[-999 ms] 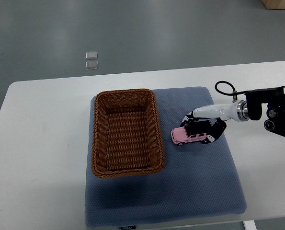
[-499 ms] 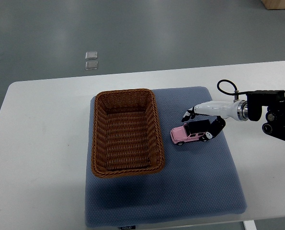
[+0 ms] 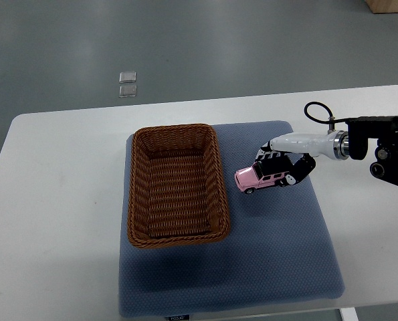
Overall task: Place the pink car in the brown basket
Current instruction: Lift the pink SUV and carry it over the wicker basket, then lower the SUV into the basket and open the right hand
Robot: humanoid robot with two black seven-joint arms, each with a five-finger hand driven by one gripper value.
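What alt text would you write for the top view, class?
The right hand grips a pink car above a blue mat, beside an empty brown basket on a white table.

No readable text, numbers or brands anywhere. A small label at the front edge of the blue mat (image 3: pixel 178 317) has print too small to make out.

Right hand (image 3: pixel 287 160) shifted up-picture from earlier position, fingers now closed around rear of pink car (image 3: pixel 263 176). Car moved with hand: up-picture and slightly toward brown basket (image 3: pixel 176 185), nose tilted, projecting from fingertips on basket side. Wrist and forearm behind hand likewise displaced up-picture; cable loop above wrist follows.
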